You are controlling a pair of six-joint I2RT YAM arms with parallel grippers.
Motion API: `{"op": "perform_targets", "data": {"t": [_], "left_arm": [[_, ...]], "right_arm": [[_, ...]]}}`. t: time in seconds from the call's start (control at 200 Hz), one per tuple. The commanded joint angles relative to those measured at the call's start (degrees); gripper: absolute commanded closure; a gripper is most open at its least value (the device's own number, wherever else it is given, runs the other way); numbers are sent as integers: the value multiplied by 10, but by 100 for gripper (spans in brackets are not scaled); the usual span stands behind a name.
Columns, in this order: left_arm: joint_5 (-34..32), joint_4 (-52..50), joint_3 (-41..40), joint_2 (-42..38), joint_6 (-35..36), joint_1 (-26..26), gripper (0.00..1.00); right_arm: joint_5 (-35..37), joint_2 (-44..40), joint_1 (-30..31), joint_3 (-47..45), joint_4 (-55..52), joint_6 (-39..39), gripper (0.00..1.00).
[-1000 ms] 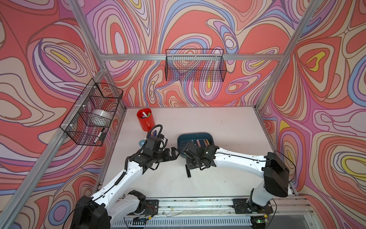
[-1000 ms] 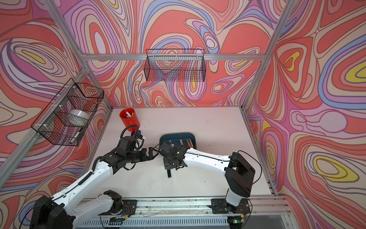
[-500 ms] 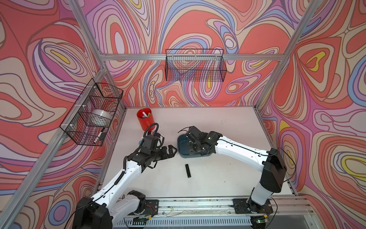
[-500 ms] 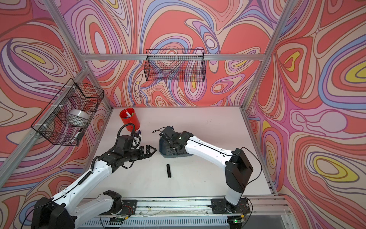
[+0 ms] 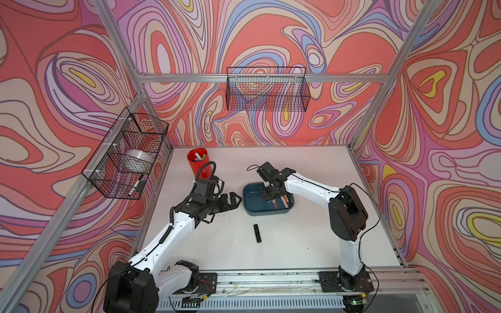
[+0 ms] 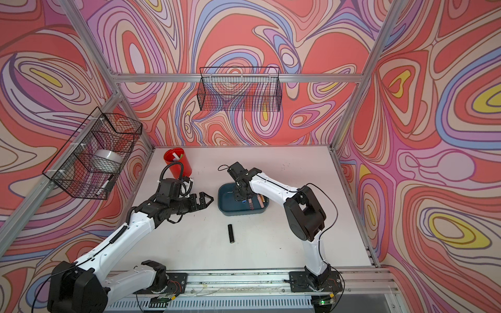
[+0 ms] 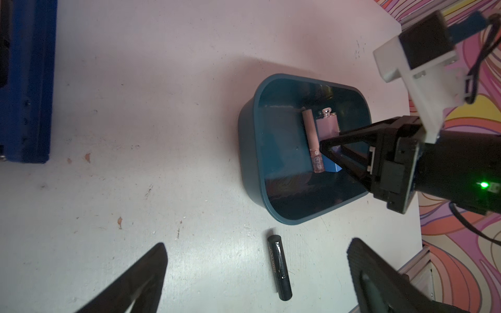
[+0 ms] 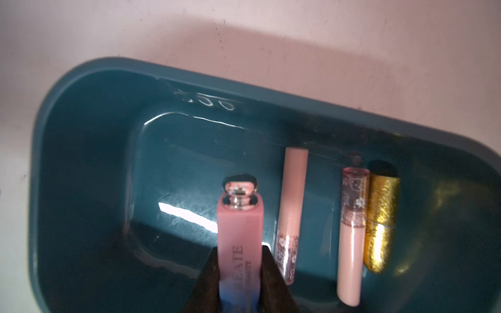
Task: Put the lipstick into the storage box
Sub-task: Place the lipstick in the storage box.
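The storage box [image 5: 267, 214] is a dark teal tub at mid-table, seen in both top views [image 6: 238, 212]. My right gripper [image 8: 240, 249] reaches down into it, shut on a pink lipstick [image 8: 240, 216] with a blue base and silver cap. Three more tubes lie on the box floor beside it: two pink [image 8: 292, 195] and one gold [image 8: 381, 216]. A black lipstick [image 5: 257, 233] lies on the table in front of the box. My left gripper [image 7: 256, 244] hovers open and empty, left of the box [image 5: 235, 200], with the black lipstick [image 7: 279, 271] showing between its fingers.
A red cup [image 5: 197, 165] holding pens stands at the back left. One black wire basket [image 5: 267, 92] hangs on the back wall and another [image 5: 127, 154] on the left wall. A dark blue block [image 7: 24, 81] shows at the edge of the left wrist view.
My right gripper swung from the table in front of the box, near the black lipstick, back over the box and down into it. My left gripper drew back slightly to the left.
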Motion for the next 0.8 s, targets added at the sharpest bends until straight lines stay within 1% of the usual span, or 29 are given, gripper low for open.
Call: {"op": "perform_targets", "data": {"t": [0.0,0.301,0.506,0.586,0.671,0.796], "left_arm": [[9,-14,21,19,18,4,0],[15,-18,44,53,32,10,0],[22,-20,44,55,38,20,0],[24,-20,44,55,39,23,0],[26,-19,41,51,38,24,0],[25,-14,36,44,36,27,0]], "right_arm": [[-26,23,-10,14,9,-15,78],[-48,67,-17,23,19,-14,78],[-51,67,-18,14,31,-10,68],[-51,67,-18,13,31,-9,62],[-52,63,-18,13,28,-7,62],[-43,36,-18,11,26,-8,60]]}}
